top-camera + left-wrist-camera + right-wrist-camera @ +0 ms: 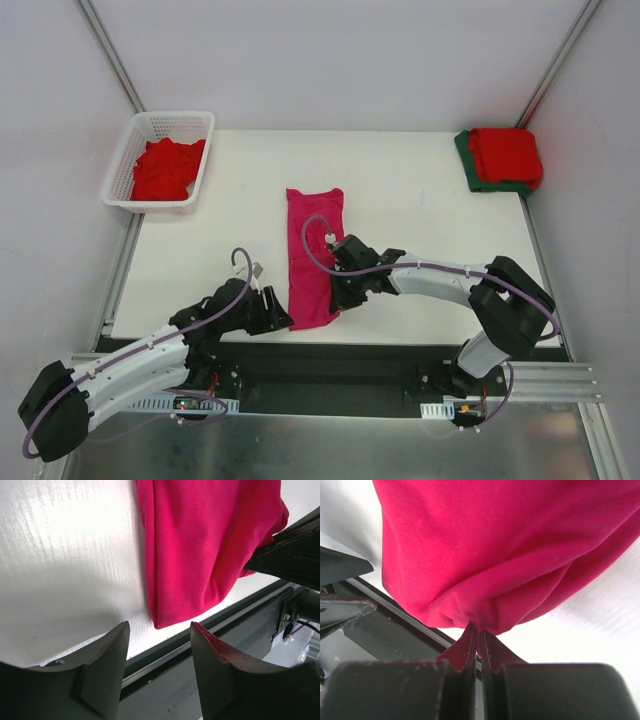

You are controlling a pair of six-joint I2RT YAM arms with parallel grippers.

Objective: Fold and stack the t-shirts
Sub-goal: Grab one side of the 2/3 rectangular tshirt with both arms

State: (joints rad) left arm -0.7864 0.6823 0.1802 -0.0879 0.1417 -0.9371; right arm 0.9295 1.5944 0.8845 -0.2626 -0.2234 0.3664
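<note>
Right wrist — right claw (476,639) pinches pink t-shirt (495,545) at table (600,630) edge.

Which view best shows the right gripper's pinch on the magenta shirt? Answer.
Right wrist: the right gripper is shut on the magenta shirt, bunching it. Top external hides the pinch from above; left wrist shows only its dark side.

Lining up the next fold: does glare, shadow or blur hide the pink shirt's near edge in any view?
Top view: even light, pink shirt crisp. Left wrist: table glares white, hem sharp, own fingers dark and soft. Right wrist: cloth fills the frame, table washed out beside it.
</note>
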